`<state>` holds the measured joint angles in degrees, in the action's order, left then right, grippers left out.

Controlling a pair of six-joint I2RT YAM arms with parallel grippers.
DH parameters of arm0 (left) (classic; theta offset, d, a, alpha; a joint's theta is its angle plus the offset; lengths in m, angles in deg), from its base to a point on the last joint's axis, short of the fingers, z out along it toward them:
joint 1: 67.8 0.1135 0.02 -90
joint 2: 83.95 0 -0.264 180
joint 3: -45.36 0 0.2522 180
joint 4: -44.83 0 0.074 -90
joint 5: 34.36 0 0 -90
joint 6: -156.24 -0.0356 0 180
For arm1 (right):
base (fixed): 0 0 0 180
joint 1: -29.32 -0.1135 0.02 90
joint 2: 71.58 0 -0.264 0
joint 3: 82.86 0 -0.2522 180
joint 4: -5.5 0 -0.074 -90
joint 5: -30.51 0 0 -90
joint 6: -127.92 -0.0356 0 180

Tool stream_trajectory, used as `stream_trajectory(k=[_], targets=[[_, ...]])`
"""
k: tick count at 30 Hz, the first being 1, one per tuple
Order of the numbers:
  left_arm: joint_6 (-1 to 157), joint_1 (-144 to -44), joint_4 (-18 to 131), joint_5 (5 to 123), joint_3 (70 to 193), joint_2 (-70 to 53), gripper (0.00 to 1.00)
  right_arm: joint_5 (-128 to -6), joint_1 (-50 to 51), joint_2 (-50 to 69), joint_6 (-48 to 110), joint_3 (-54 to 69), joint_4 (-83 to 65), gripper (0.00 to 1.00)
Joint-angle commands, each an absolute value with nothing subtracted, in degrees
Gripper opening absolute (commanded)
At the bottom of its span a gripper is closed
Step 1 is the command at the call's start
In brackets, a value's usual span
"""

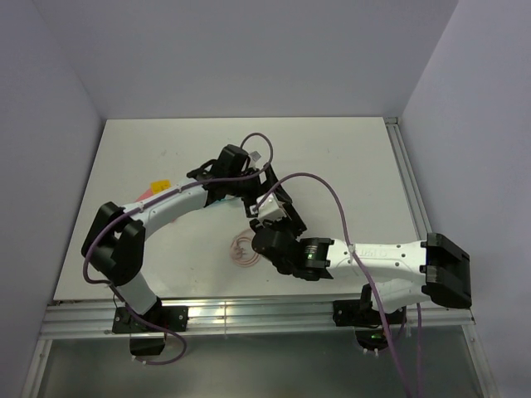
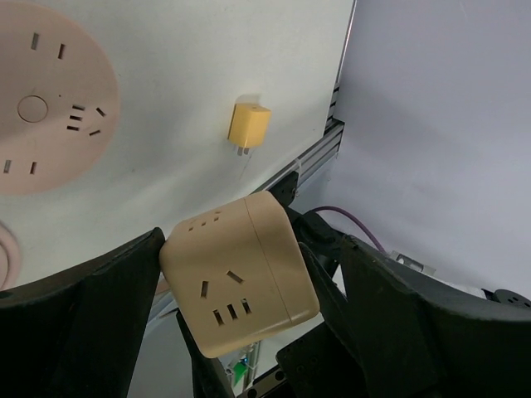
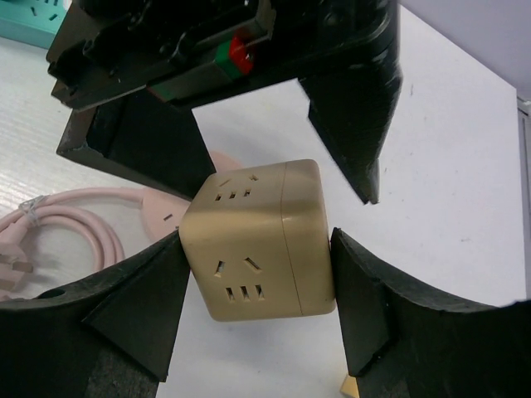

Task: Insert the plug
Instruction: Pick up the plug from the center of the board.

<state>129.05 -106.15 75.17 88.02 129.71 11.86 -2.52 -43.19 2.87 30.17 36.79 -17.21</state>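
The white table (image 1: pixel 348 157) carries everything, and both arms meet over its middle, around the tan cube socket (image 3: pixel 257 257). The cube appears to be lifted off the surface. The right gripper (image 3: pixel 257 249) is closed onto it, with one pad on each of two opposite sides. That grip leaves the slotted faces free and turned outward, presumably so a plug can be pushed in while the cube is braced.

The left gripper (image 2: pixel 249 249) straddles the same cube with its jaws spread wide. One finger looks to brush the cube's edge, but it clamps nothing.

Beyond the cube, in the left wrist view, the round pink socket hub (image 2: pixel 46 99) lies flat on the table. A pink cable (image 3: pixel 66 220) lies loosely coiled beside the cube.

The yellow plug (image 2: pixel 249 128) lies on the table well apart from the cube, towards the rail, and neither arm holds it. Every slot visible on the cube and the hub is empty.
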Motion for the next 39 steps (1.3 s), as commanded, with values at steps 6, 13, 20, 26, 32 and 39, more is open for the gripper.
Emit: stream_trajectory(k=[6, 13, 20, 26, 32, 39], targets=[[130.49, -108.58, 72.92, 92.63, 130.84, 12.73, 0.8, 4.31, -45.03, 5.76, 32.73, 34.51, -14.06, 0.49], [128.91, -109.02, 74.76, 93.34, 131.54, 13.61, 0.58, 6.96, -47.05, 9.98, 34.05, 32.76, -15.03, 0.58], [127.24, -108.67, 75.29, 94.92, 131.02, 14.05, 0.38, 5.2, -47.15, 8.4, 34.32, 33.55, -14.15, 0.73], [125.84, -105.86, 74.24, 94.75, 128.03, 12.29, 0.35, 3.45, -47.41, 7.08, 33.44, 34.25, -14.76, 0.81], [124.78, -103.13, 74.33, 94.57, 127.32, 12.2, 0.34, 0.37, -47.76, 4.71, 33.26, 35.39, -13.1, 0.87], [123.55, -102.78, 75.03, 94.13, 128.47, 13.96, 0.33, -0.6, -47.67, 2.25, 33.53, 36.62, -11.6, 0.9]])
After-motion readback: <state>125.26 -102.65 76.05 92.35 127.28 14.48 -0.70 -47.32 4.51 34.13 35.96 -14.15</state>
